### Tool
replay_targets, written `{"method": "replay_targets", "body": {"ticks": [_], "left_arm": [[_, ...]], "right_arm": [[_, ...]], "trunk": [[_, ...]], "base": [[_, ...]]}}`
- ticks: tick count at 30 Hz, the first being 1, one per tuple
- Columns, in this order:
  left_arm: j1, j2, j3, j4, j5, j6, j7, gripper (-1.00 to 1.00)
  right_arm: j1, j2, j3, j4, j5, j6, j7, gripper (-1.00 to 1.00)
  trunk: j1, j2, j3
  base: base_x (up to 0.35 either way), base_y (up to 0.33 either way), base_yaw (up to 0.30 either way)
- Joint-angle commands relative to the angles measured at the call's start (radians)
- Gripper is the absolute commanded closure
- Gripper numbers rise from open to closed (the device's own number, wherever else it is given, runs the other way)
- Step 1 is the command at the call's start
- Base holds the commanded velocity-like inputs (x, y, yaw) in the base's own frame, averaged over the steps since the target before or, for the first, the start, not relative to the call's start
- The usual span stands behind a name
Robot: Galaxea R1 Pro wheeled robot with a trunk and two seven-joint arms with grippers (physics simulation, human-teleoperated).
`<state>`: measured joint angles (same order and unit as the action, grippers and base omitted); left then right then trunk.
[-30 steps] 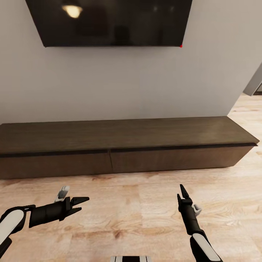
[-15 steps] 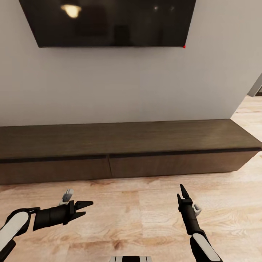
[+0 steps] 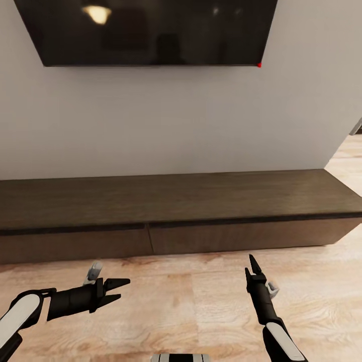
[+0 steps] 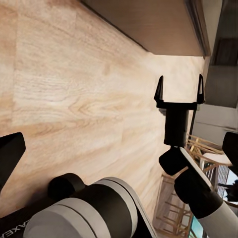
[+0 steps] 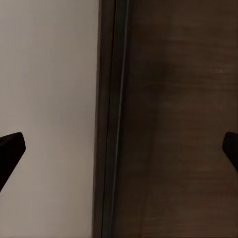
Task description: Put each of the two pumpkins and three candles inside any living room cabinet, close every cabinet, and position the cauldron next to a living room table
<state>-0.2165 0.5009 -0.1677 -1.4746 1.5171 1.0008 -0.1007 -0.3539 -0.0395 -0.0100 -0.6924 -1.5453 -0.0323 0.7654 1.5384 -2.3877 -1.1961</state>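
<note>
Here the cabinet (image 3: 201, 221) runs lengthwise along the wall, drawers closed, both end effectors spread and empty.

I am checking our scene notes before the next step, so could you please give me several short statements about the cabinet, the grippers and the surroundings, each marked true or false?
1. Both drawer fronts of the cabinet are shut. True.
2. A pumpkin sits on the cabinet top. False: the top is bare.
3. The left gripper is open and empty. True.
4. The right gripper holds a candle. False: it is open and holds nothing.
5. A television hangs on the wall above the cabinet. True.
6. The floor is grey tile. False: it is light wood.
</note>
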Motion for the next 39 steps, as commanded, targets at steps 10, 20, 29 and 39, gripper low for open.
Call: {"method": "replay_targets", "body": {"ticks": [10, 20, 29, 39], "left_arm": [[0.0, 0.001, -0.001, 0.0, -0.009, 0.001, -0.01, -1.0], [0.0, 0.001, -0.002, 0.0, -0.009, 0.001, -0.01, -1.0], [0.0, 0.0, -0.003, 0.0, -0.009, 0.001, -0.01, -1.0], [0.0, 0.001, -0.012, 0.0, 0.023, 0.001, -0.011, -1.0]], "right_arm": [[0.0, 0.001, 0.002, 0.001, -0.006, -0.003, 0.003, -1.0], [0.0, 0.0, 0.002, 0.001, -0.006, -0.003, 0.003, -1.0], [0.0, 0.0, 0.002, 0.001, -0.006, -0.003, 0.002, -1.0], [0.0, 0.001, 0.002, 0.001, -0.006, -0.003, 0.002, -1.0]], "trunk": [[0.0, 0.0, -0.001], [0.0, 0.0, -0.001], [0.0, 0.0, -0.001], [0.012, -0.021, -0.01]], "base": [[0.129, 0.0, 0.0], [0.213, 0.0, 0.0], [0.194, 0.0, 0.0], [0.008, 0.0, 0.0]]}}
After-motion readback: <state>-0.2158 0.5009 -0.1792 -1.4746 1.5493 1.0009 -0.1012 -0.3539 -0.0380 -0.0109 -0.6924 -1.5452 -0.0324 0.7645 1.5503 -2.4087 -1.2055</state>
